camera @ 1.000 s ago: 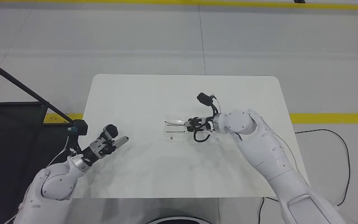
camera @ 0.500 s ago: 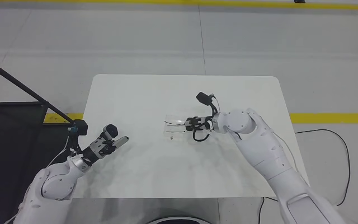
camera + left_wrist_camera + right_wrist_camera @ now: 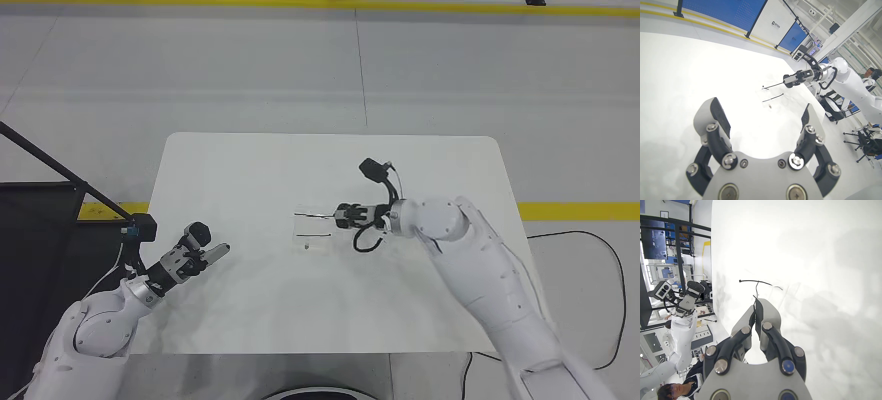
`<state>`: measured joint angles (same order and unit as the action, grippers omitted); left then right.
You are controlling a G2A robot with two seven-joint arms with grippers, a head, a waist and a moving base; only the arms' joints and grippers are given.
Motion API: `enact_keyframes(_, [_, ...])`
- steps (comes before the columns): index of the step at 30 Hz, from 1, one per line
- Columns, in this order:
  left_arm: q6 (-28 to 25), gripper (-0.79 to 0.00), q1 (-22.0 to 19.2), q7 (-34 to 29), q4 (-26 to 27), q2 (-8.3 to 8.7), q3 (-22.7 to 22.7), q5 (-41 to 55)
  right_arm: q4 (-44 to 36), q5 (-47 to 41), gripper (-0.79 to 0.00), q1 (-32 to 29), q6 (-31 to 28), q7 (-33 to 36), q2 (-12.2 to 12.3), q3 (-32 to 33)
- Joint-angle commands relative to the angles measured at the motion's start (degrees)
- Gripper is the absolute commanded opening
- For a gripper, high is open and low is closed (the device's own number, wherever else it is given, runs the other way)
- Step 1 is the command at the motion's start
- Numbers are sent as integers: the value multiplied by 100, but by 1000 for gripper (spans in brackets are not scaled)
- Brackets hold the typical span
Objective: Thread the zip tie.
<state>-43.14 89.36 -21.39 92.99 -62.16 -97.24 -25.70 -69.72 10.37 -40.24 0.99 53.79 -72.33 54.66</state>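
white table [image 3: 250, 170] takes up most of the top view, w/ both arms coming in from the near side.

left gripper [image 3: 210, 245] hovers over the near left part of the table, well apart from everything else. in its own wrist cam the left gripper [image 3: 762, 106] has its fingers [image 3: 719, 111] spread wide w/ nothing between them, just bare tabletop underneath.

right gripper [image 3: 345, 213] is around the middle of the table, pointing toward the left side. its wrist cam shows the right gripper [image 3: 755, 303] w/ pads pinched together on one end of a thin black zip tie [image 3: 757, 289]. the rest of the zip tie [image 3: 318, 213] sticks out straight past the fingertips toward the left. from the left wrist cam the zip tie [image 3: 773, 85] looks lifted a bit at the gripper end, and tbh i can't tell if the far tip touches down.

there's what looks like a clear sheet [image 3: 322, 225] lying flat under that area, pretty faint.

second zip tie [image 3: 315, 235] lies flat on the sheet, just beside the held one on the near side and roughly parallel to it, not touching any gripper. also visible as second zip tie [image 3: 772, 98] and [image 3: 753, 281].

small speck [image 3: 769, 106] sits near that one, too tiny to id.
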Motion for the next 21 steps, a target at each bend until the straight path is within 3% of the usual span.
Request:
enact_keyframes(1, [0, 0, 0, 0, 0, 0, 0, 0, -338, 101, -785, -168, 62, -7, 63, 152])
enact_keyframes(9, [0, 0, 0, 0, 0, 0, 0, 0, -1669, 493, -785, -954, 296, 48, 304, 758])
enact_keyframes(15, [-29, 0, 5, -8, 62, 4, 17, -61, -2433, 683, -785, -1420, -147, 646, 466, 1068])
enact_keyframes(21, [-985, 0, -17, -583, 180, 113, -81, -165, -2990, 860, -785, -1623, -779, 1413, 591, 1182])
